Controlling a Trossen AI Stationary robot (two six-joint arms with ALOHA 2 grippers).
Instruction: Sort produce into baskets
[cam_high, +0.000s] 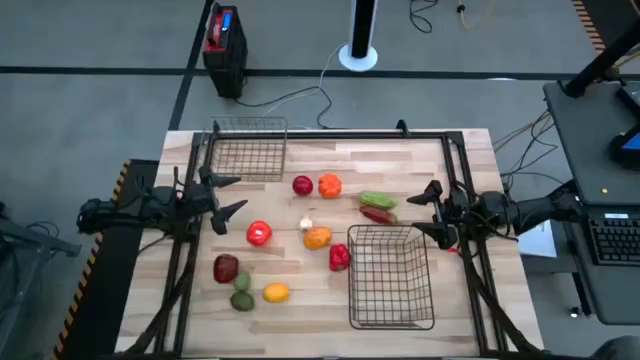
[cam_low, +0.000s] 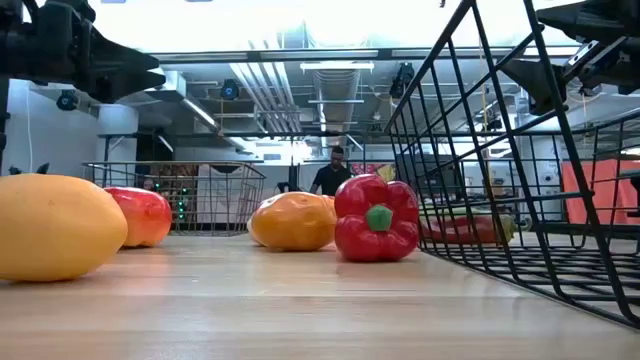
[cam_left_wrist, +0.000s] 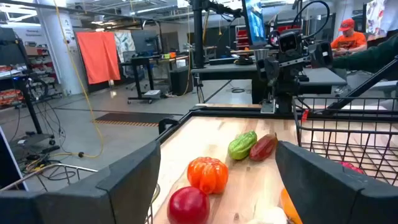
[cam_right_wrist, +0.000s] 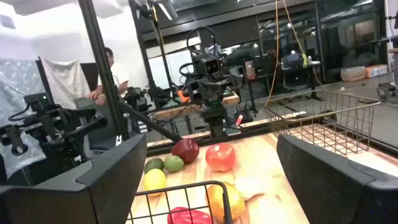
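Produce lies scattered on the wooden table (cam_high: 330, 300): a red round piece (cam_high: 302, 185), an orange ribbed one (cam_high: 329, 185), a green pepper (cam_high: 377, 200), a red chili (cam_high: 378, 214), a red tomato (cam_high: 259, 234), white garlic (cam_high: 306, 224), an orange piece (cam_high: 317, 238), a red bell pepper (cam_high: 339, 257), a dark red piece (cam_high: 226, 268), two green ones (cam_high: 242, 292) and a yellow lemon (cam_high: 276, 293). The smaller basket (cam_high: 246, 150) stands far left. The larger basket (cam_high: 390, 275) stands near right. My left gripper (cam_high: 225, 195) is open and empty at the left edge. My right gripper (cam_high: 432, 208) is open and empty at the right edge.
A black frame rail (cam_high: 330, 133) runs around the table's far and side edges. Both baskets hold nothing. In the low view the larger basket's wire wall (cam_low: 520, 180) rises at the right, and the bell pepper (cam_low: 377, 218) stands beside it. A person (cam_low: 330, 172) stands in the room behind.
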